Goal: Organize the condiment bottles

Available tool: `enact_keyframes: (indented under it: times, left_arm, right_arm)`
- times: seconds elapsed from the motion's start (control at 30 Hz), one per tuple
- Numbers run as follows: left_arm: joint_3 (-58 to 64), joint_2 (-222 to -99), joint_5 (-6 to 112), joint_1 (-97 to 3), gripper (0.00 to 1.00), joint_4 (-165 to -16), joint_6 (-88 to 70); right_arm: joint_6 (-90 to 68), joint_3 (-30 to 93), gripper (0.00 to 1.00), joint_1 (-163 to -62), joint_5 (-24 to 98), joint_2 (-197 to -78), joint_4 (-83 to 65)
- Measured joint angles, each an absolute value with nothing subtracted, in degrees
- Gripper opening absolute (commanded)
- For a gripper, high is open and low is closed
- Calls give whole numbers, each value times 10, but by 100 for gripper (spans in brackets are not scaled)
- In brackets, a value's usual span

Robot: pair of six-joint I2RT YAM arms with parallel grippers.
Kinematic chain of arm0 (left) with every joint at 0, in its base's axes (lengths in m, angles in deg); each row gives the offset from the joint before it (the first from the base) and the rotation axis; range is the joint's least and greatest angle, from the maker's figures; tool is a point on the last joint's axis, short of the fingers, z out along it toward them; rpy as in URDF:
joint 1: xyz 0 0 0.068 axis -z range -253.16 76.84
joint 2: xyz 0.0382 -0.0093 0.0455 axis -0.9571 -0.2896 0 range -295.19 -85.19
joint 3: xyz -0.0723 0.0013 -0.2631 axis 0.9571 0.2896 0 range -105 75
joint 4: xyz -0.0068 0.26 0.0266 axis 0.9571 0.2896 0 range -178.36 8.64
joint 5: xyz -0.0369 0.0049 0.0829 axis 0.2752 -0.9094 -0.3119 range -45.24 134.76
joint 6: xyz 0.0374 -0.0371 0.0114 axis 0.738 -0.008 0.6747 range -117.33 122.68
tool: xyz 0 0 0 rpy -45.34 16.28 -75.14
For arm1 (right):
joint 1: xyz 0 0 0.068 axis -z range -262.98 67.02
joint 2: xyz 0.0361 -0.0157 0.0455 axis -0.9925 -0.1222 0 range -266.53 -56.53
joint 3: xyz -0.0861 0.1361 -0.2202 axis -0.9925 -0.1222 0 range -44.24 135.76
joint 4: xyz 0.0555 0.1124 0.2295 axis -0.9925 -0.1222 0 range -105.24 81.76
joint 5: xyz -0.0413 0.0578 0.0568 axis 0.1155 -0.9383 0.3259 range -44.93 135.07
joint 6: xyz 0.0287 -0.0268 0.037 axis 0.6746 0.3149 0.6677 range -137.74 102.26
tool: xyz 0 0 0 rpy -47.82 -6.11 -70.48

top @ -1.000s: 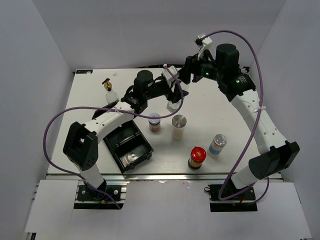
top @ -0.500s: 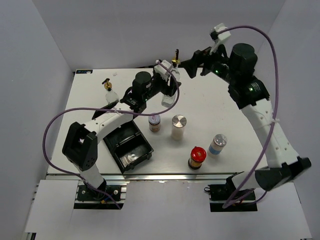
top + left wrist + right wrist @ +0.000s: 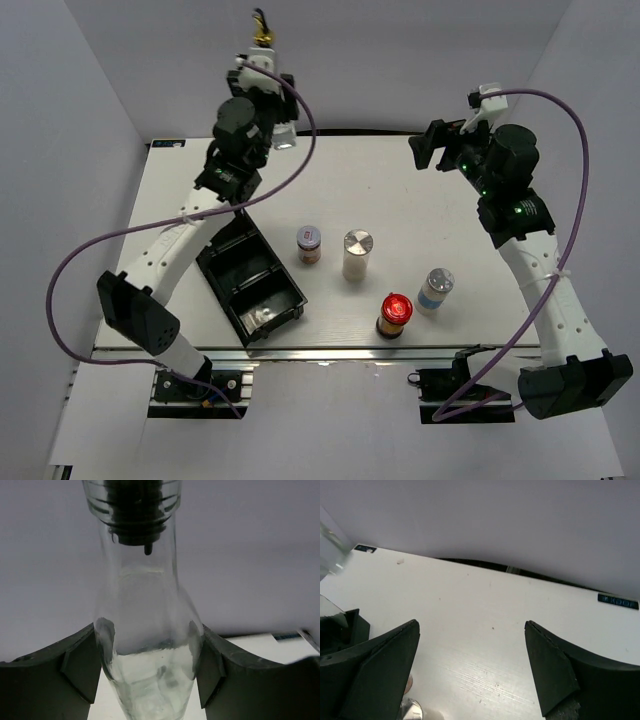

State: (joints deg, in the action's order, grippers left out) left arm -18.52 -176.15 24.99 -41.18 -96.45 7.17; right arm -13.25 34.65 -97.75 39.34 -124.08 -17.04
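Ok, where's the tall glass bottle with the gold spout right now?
The glass bottle is clamped in the left gripper, seen close in the left wrist view; from above it's raised over the table's far left, beyond the black tray.

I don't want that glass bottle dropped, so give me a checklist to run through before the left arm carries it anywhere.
1. Grip: the left gripper presses both sides of the upper body of the clear glass bottle with the gold pourer spout: ok.
2. Bottle upright, neck up in the left wrist view: ok.
3. Right gripper open, empty and well apart from the left arm: ok.
4. Black divided plastic tray free to receive: something pale lies in its near compartment: cannot tell.
5. Purple-lidded short jar beside the tray, upright and not touching it: ok.
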Motion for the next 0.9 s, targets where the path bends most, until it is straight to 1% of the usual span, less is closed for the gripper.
enact_keyframes:
  times: [0.1,0.27,0.33,0.43,0.57,0.7,0.9]
  left_arm:
    - [-209,-1741,201,-443,0,-951,71]
    - [-204,-1687,71,-539,0,-947,71]
    - [-169,-1659,23,-571,0,-956,69]
    - [-108,-1626,-40,-594,0,-963,69]
    - [-49,-1623,-94,-607,0,-970,69]
    - [41,-1611,-112,-613,0,-979,63]
    - [226,-1537,-93,-613,0,-1004,47]
  right_arm:
    - [-122,318,90,-964,393,-1241,-171]
    - [-117,302,89,-950,386,-1240,-165]
    - [-117,296,89,-948,385,-1237,-161]
    - [-117,284,89,-946,384,-1229,-156]
    - [-119,279,89,-944,385,-1225,-153]
    - [-119,266,89,-942,386,-1222,-148]
    - [-121,260,89,-942,387,-1226,-149]
